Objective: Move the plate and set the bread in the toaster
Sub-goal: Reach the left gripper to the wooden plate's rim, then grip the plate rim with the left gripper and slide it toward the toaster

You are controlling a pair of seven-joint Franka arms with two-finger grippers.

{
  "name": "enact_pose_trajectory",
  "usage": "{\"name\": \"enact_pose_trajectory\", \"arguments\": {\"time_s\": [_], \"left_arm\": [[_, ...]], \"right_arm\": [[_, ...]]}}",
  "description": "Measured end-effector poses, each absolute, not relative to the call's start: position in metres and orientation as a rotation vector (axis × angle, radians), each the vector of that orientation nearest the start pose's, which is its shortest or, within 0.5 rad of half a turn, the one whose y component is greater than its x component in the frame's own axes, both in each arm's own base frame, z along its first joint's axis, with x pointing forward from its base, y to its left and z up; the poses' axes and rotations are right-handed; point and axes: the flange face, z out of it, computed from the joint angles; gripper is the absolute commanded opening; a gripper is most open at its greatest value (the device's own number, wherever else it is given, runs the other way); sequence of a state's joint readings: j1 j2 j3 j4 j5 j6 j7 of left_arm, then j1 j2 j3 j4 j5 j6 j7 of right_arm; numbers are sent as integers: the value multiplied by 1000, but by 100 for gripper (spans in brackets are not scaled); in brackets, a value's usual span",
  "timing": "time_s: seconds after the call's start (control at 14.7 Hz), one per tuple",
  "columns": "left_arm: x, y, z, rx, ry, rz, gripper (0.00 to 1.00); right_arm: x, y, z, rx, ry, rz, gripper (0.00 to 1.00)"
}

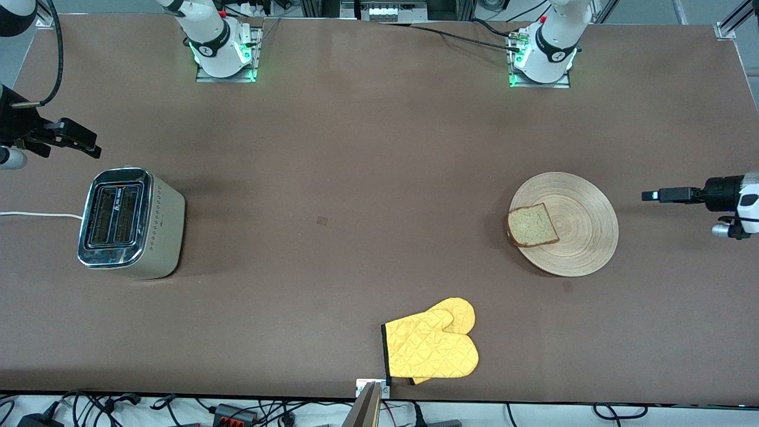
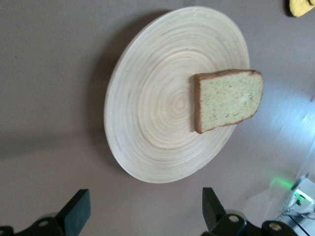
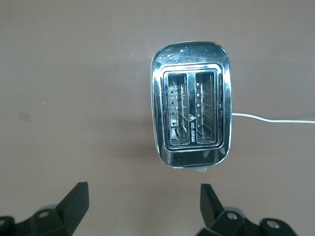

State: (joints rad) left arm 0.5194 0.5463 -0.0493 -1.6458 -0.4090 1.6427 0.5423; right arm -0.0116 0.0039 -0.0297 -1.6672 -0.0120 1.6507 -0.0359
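The left gripper [image 2: 142, 211] hangs wide open and empty over the table beside the plate [image 1: 578, 234], which carries the bread [image 1: 532, 225]. The right gripper [image 3: 142, 209], equally spread and empty, hovers beside the toaster [image 1: 127, 222]. A yellow mitt [image 1: 431, 347] lies well clear of both.

We see a brown table [image 1: 356, 178] carrying a silver toaster [image 1: 127, 222] toward the right arm's end, its white cord [image 1: 35, 214] lying on the surface. A wooden plate [image 1: 578, 237] sits toward the left arm's end, and a yellow oven mitt [image 1: 431, 347] lies nearest the front camera.
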Motion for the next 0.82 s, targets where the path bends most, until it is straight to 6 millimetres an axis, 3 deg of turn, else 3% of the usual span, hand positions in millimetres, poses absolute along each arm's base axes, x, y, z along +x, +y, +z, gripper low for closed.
{"name": "enact_pose_trajectory", "arguments": {"time_s": [0.2,0.48,0.68,0.82], "left_arm": [[572,258,217,2403,77,-303,100],[579,243,176,2323,43,-269,95],[578,233,149,2262,55,-263,75],[578,230,143,2249,55,-266,52]], "right_arm": [[559,-24,584,-3153,6,33,100],[559,-24,584,-3153,5,33,100],[559,-24,583,-3153,5,34,100],[559,-24,583,-3153,5,33,100]]}}
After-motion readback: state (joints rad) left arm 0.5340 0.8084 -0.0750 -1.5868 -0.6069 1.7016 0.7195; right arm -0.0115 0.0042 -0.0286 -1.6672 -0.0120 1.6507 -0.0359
